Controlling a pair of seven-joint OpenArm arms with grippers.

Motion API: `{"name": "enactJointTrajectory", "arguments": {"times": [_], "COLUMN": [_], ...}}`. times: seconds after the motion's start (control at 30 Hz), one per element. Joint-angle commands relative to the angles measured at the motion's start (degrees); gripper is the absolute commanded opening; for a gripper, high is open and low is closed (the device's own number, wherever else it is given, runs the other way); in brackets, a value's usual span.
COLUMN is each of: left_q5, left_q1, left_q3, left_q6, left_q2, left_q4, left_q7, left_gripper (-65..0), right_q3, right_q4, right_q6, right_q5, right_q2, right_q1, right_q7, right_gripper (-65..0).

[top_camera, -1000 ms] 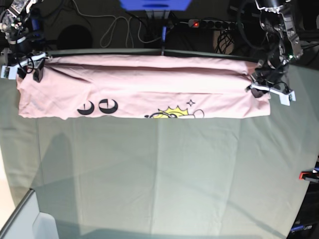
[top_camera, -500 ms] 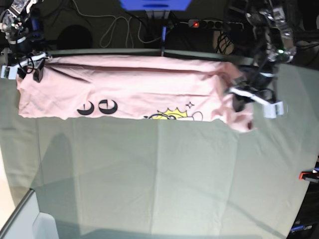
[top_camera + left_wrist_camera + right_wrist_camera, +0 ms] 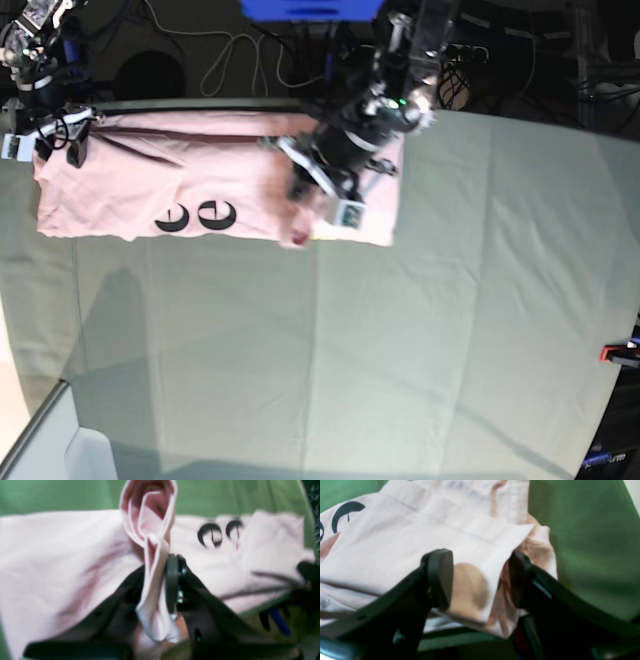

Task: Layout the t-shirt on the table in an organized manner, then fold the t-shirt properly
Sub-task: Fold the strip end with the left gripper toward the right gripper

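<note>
The pale pink t-shirt [image 3: 150, 180] lies along the far edge of the table [image 3: 400, 350], its black lettering [image 3: 197, 214] facing up. My left gripper [image 3: 322, 195] hangs over the shirt's middle. In the left wrist view that gripper [image 3: 156, 580] is shut on a bunched, lifted fold of the t-shirt [image 3: 62, 555]. My right gripper [image 3: 45, 140] sits at the shirt's left end. In the right wrist view it [image 3: 480, 580] stands open, with a corner of the t-shirt [image 3: 420, 525] lying between its fingers [image 3: 440, 577], unpinched.
Behind the table's far edge lie cables, a power strip [image 3: 425, 46] and a blue object [image 3: 310, 8]. A red clamp [image 3: 622, 351] sits at the right edge. A white bin [image 3: 90, 455] stands at the near left corner.
My left gripper has carried the shirt's right end leftward from the far right to the middle, doubling the shirt over itself. The right arm has not moved.
</note>
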Motion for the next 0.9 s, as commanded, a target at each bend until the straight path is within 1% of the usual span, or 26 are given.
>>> {"name": "enactJointTrajectory", "arguments": {"times": [0.0, 0.13, 0.2, 0.33, 0.43, 0.5, 0.87], "left_q5": [-0.18, -1.23, -1.23, -1.23, -1.23, -1.23, -1.23], "left_q1": [-1.17, -3.11, -4.34, -6.45, -7.94, -8.38, -9.70], "left_q3": [1.86, 6.43, 7.05, 7.49, 11.80, 13.38, 13.99], "left_q6": [0.81, 5.12, 5.82, 5.91, 5.91, 5.91, 5.91], "left_q2": [0.55, 0.48, -0.05, 0.12, -0.32, -0.32, -0.32], "left_q4": [0.09, -3.08, -4.13, -6.06, -7.47, -7.47, -8.26], "left_q7": [-2.38, -4.49, -5.55, -5.55, -5.90, -5.90, -5.46], "left_gripper": [-65.0, -65.0, -65.0, -65.0, -65.0, -65.0, -64.9], "right_q3": [0.23, 0.23, 0.23, 0.23, 0.23, 0.23, 0.23], "right_q4": [0.69, 0.69, 0.69, 0.69, 0.69, 0.78, 0.78], "right_q6": [-0.01, -0.01, -0.01, -0.01, -0.01, -0.01, -0.01], "right_q5": [0.91, 0.82, 0.82, 0.82, 0.82, 0.82, 0.82], "right_q2": [0.70, 0.61, 0.61, 0.61, 0.61, 0.61, 0.61], "right_q1": [-0.04, -0.04, -0.04, -0.13, -0.13, -0.13, -0.13], "right_q7": [1.32, 1.32, 1.32, 1.32, 1.32, 1.32, 1.32], "right_gripper": [-29.6, -29.6, -29.6, -29.6, -29.6, -29.6, -29.4]}}
